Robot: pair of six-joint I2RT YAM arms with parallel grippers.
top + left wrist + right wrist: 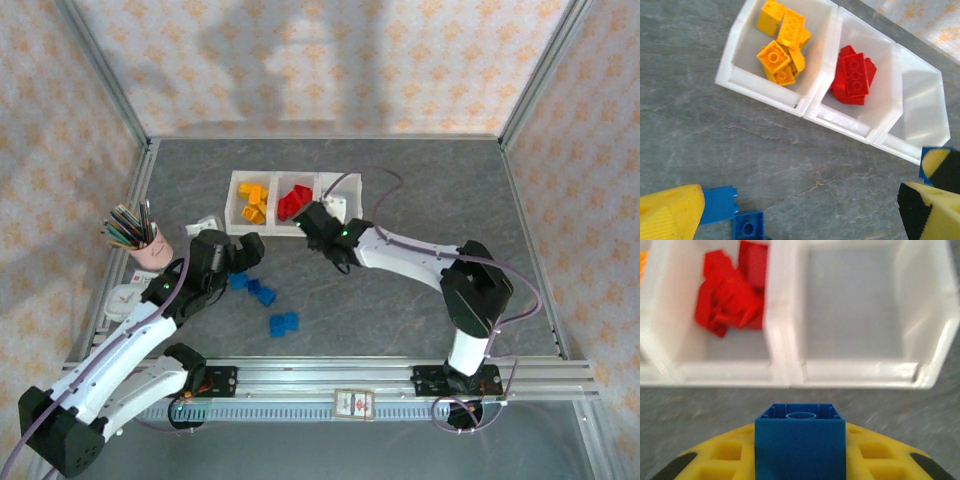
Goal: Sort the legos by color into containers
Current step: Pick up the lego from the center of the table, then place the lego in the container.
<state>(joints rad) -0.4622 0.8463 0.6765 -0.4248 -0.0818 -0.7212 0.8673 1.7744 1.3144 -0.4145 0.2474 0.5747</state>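
The row of three joined white translucent plastic bins [233, 203] [760, 92] [855, 371] stands toward the far middle of the grey stone-patterned table [420, 320]. Its left compartment holds a heap of yellow-orange studded plastic bricks [252, 203] [782, 45], and its middle compartment holds a heap of red studded plastic bricks [294, 201] [854, 75] [730, 295]. The right compartment shows its bare white floor. The right gripper [310, 224] [800, 452] hangs at the near edge of the bins, roughly in line with the wall between the middle and right compartments. Its yellow fingers [725, 455] are closed on a single blue plastic brick [800, 440], whose hollow underside points away from the wrist toward the bins. The left gripper [243, 252] [800, 212] hovers over the table to the near left of the bins, with its yellow fingers [670, 215] spread wide and nothing between them. Several loose blue studded bricks [262, 293] [717, 204] lie on the table on the near side of that gripper. In the left wrist view two of them sit just beside its left fingertip, and in the top view two more lie a little nearer the arm bases. A pink cup of coloured pencils [148, 255] stands near the left edge of the table, close beside the left arm.
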